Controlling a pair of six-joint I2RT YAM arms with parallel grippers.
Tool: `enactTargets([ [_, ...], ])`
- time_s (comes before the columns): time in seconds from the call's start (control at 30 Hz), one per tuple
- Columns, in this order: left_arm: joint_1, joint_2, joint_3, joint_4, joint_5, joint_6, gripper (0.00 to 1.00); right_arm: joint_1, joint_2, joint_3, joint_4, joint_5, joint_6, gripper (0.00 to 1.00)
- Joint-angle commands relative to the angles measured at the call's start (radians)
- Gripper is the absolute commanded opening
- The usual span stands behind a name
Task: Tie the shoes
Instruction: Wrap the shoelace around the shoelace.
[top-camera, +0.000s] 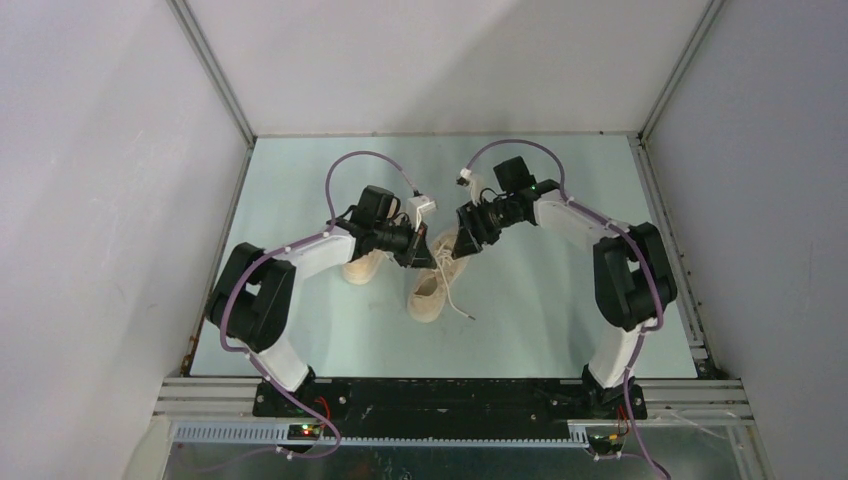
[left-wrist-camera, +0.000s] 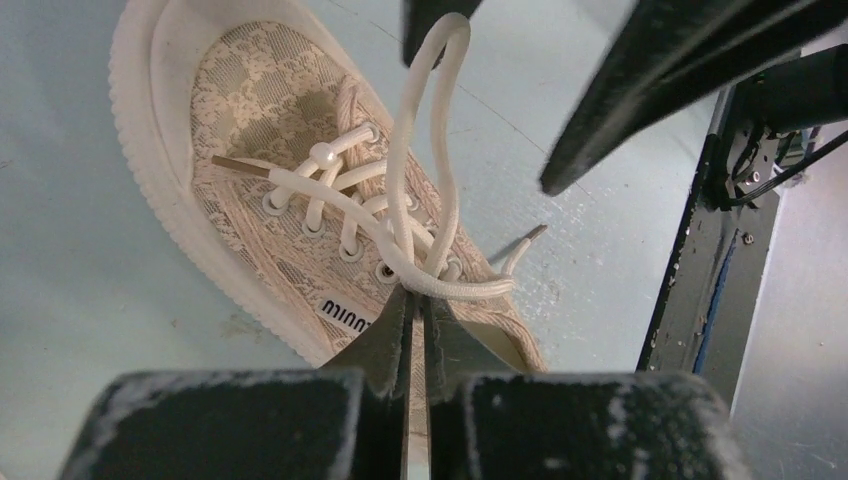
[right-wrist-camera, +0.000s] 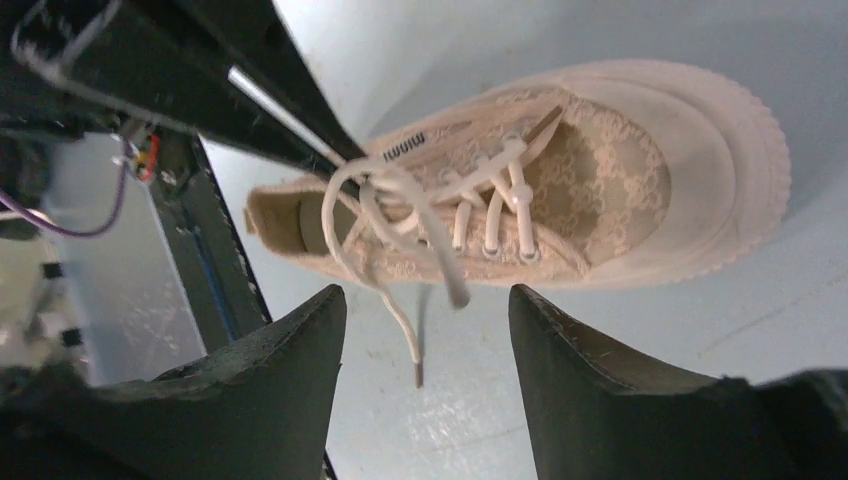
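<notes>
Although only the overhead view takes in the pair on the table (top-camera: 540, 330), with one shoe (top-camera: 430, 290) under both sets of jaws and the second shoe (top-camera: 362, 268) just behind the left ones, the wrist views alone show the grips. The left gripper (left-wrist-camera: 417, 298) is pinched closed on the lace (left-wrist-camera: 400, 150) at its crossing, and a loop stands up beyond its tips. The right gripper (right-wrist-camera: 428, 300) gapes wide and holds nothing, with the shoe just past its tips. The side label (left-wrist-camera: 345, 317) begins "MIU"; the rest is unclear.

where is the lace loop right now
Left wrist view, centre: the lace loop stands up over the sneaker, its base pinched in the shut left pincer.
</notes>
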Motion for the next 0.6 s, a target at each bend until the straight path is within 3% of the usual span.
enactTargets([
  [0.0, -0.003, -0.017, 0.019, 0.019, 0.072, 0.008, 0.05, -0.011, 0.052, 0.061, 0.108, -0.106, 0.162, 0.64],
  [0.1, -0.003, -0.011, 0.026, 0.013, 0.085, 0.015, 0.05, -0.016, 0.077, 0.066, 0.147, -0.151, 0.200, 0.51],
  [0.23, -0.002, -0.003, 0.035, 0.003, 0.103, 0.023, 0.05, -0.022, 0.075, 0.069, 0.160, -0.158, 0.209, 0.20],
  [0.3, 0.000, 0.005, 0.042, -0.003, 0.114, 0.032, 0.09, -0.029, 0.065, 0.069, 0.160, -0.156, 0.203, 0.06],
  [0.33, 0.002, 0.007, 0.044, -0.014, 0.118, 0.037, 0.20, -0.030, 0.055, 0.069, 0.158, -0.154, 0.192, 0.00],
  [0.4, 0.010, 0.014, 0.055, -0.035, 0.133, 0.057, 0.37, -0.031, 0.045, 0.075, 0.146, -0.157, 0.176, 0.00],
  [0.47, 0.022, 0.027, 0.068, -0.046, 0.153, 0.059, 0.46, -0.028, 0.037, 0.075, 0.135, -0.154, 0.164, 0.00],
  [0.57, 0.044, 0.052, 0.121, -0.116, 0.161, 0.077, 0.52, -0.023, 0.031, 0.075, 0.116, -0.146, 0.145, 0.00],
])
